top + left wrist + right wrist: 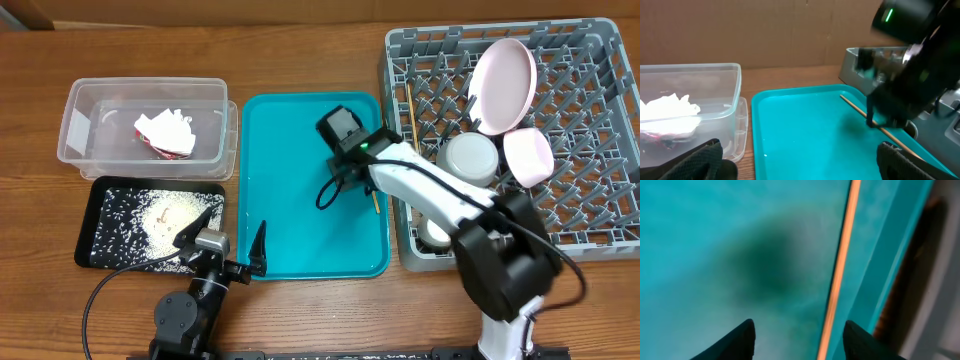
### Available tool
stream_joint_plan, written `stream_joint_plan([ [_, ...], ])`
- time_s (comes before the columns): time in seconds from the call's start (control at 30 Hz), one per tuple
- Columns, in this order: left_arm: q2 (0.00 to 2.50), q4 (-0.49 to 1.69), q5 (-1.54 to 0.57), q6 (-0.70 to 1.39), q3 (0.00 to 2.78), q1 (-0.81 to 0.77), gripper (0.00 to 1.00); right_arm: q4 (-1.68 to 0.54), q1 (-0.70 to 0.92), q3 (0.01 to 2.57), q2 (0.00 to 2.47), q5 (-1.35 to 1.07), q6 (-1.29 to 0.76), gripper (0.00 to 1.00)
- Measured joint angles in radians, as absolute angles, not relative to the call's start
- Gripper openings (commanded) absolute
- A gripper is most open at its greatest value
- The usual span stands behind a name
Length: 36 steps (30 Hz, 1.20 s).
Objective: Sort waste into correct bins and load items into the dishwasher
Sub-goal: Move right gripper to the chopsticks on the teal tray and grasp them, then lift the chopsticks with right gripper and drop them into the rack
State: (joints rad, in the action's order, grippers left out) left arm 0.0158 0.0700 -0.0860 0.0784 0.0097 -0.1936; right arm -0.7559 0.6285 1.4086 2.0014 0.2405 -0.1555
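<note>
Grey pegged plastic rack (600,215) on the right; smooth teal tray (290,200) just left of it. Over the tray's right edge: right gripper (799,331), jaws apart, gripping nothing. Between its fingertips, nearer the right one: thin wooden chopstick (840,265), flat on the tray, long axis along the rim. Left gripper (228,238) open, empty, farther off.

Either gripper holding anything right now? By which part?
Nothing held. The right gripper is open astride the chopstick lying on the teal tray; the left gripper is open, empty.

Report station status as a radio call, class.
Left gripper open, idle. Right gripper open over chopstick at teal tray edge. No obstruction seen.
</note>
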Motion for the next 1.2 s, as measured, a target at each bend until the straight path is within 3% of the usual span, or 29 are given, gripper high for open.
stream_joint_plan([
  [0.13, 0.016, 0.070, -0.086, 0.078, 0.010, -0.194, 1.00, -0.737, 0.626, 1.401, 2.057, 0.253, -0.157, 0.61],
  [0.17, 0.016, 0.070, -0.086, 0.078, 0.010, -0.194, 1.00, -0.734, 0.626, 1.403, 2.057, 0.256, -0.156, 0.57],
  [0.23, 0.016, 0.070, -0.086, 0.078, 0.010, -0.194, 1.00, -0.734, 0.626, 1.405, 2.062, 0.253, -0.161, 0.39],
  [0.43, 0.016, 0.070, -0.086, 0.078, 0.010, -0.194, 1.00, -0.804, 0.626, 1.420, 2.068, 0.195, -0.158, 0.15],
  [0.57, 0.016, 0.070, -0.086, 0.078, 0.010, -0.194, 1.00, -0.859, 0.626, 1.434, 2.069, 0.137, -0.154, 0.17],
  [0.63, 0.016, 0.070, -0.086, 0.078, 0.010, -0.194, 1.00, -0.883, 0.626, 1.444, 2.071, 0.127, -0.157, 0.34],
  [0.73, 0.016, 0.070, -0.086, 0.078, 0.010, -0.194, 1.00, -0.894, 0.626, 1.455, 2.072, 0.144, -0.147, 0.48],
  [1.13, 0.016, 0.070, -0.086, 0.078, 0.010, -0.194, 1.00, -0.864, 0.598, 1.483, 2.074, 0.218, -0.149, 0.47],
  [1.2, 0.016, 0.070, -0.086, 0.078, 0.010, -0.194, 1.00, -0.862, 0.583, 1.483, 2.085, 0.216, -0.152, 0.44],
])
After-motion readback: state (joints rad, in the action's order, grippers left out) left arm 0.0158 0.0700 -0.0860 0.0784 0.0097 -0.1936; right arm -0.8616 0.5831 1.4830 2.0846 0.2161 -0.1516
